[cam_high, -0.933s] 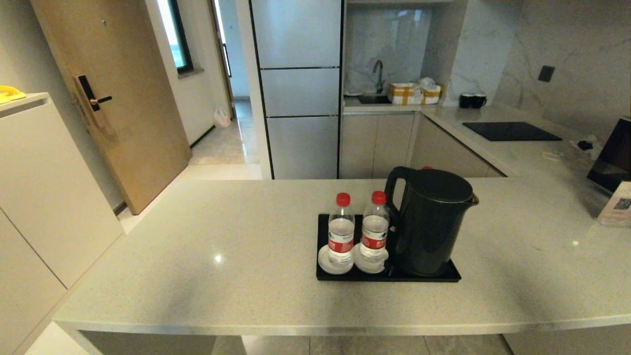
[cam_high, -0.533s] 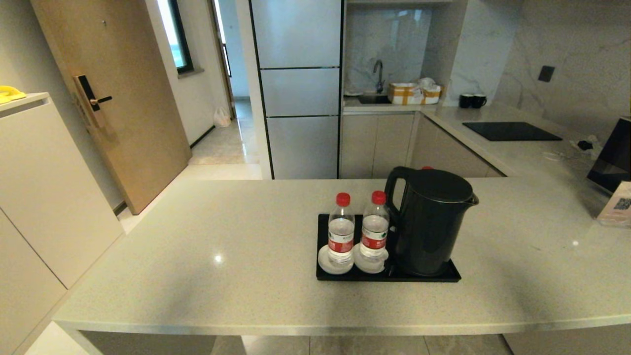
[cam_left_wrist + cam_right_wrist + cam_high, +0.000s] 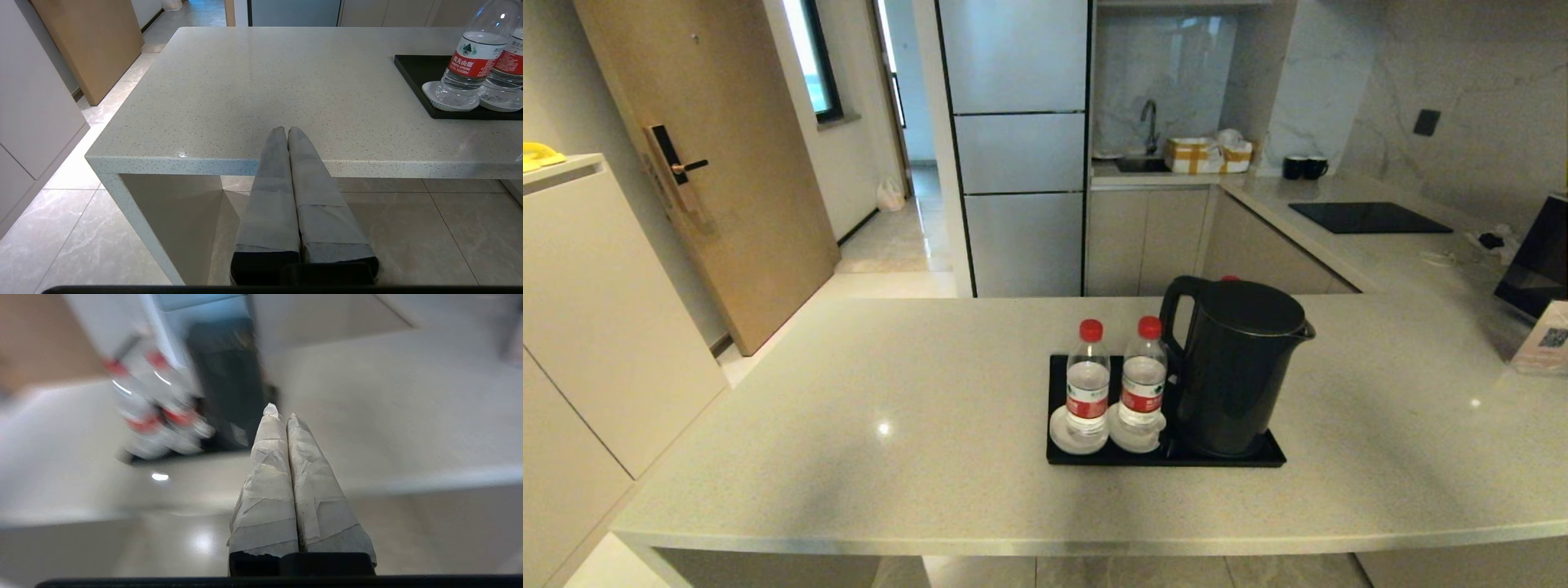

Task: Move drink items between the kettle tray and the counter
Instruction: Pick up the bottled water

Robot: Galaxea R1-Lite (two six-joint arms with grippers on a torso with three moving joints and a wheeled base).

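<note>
1. The left gripper (image 3: 287, 130) shows only in its own wrist view; its two taped fingers (image 3: 273, 196) are pressed together with nothing between them, tips at the near edge of the counter (image 3: 253, 90), off to the left of the tray; it is out of the head view.
2. From those clenched fingertips the kettle tray (image 3: 412, 71) lies toward two o'clock, well apart across bare stone; the nearer bottle stands on a white coaster (image 3: 429, 87) at the tray's near left corner, apart from the fingers.
3. In the head view the counter (image 3: 890, 392) fills the foreground; the kettle tray (image 3: 1058, 380) sits right of its centre, at about three o'clock from the counter's middle.
4. On the tray's left half stand the left bottle (image 3: 1088, 380) and, just beside it at three o'clock, the right bottle (image 3: 1143, 374); both are upright, red caps on, each on a round white coaster (image 3: 1062, 437).
5. The black kettle (image 3: 1237, 367) takes the tray's right half, at three o'clock from the bottles, its handle just beside the right bottle.
6. The right gripper (image 3: 280, 410) also shows only in its wrist view; its wrapped fingers (image 3: 267, 486) are closed on each other, gripping nothing; that view is smeared, with bottles and kettle beyond the tips and clear of them.
</note>
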